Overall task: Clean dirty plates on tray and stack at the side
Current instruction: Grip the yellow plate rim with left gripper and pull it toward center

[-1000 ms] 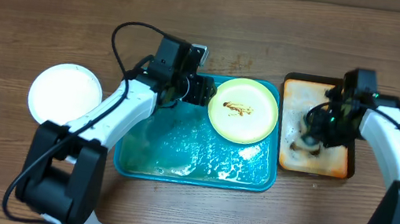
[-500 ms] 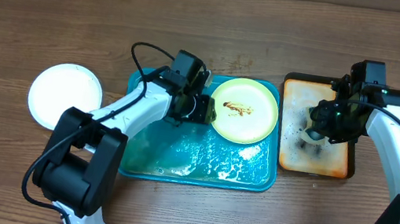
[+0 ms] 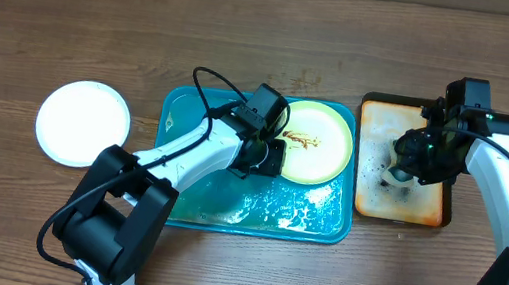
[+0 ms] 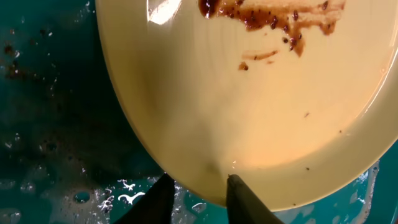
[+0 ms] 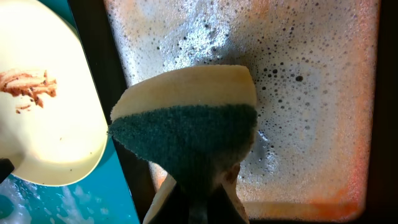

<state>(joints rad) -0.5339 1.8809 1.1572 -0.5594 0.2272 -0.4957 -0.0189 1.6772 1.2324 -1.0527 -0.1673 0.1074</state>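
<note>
A sauce-smeared yellow-green plate is seen in the wet teal tray at mid-desk, its near rim bracketed by the parted fingers of the left gripper. Toward the right edge, a sponge is clamped by the right gripper over the foamy orange tray. A white plate is set near the left edge.

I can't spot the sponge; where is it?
In the overhead view the sponge is at the right, held in the right gripper over the soapy orange tray, beside the teal tray.
</note>
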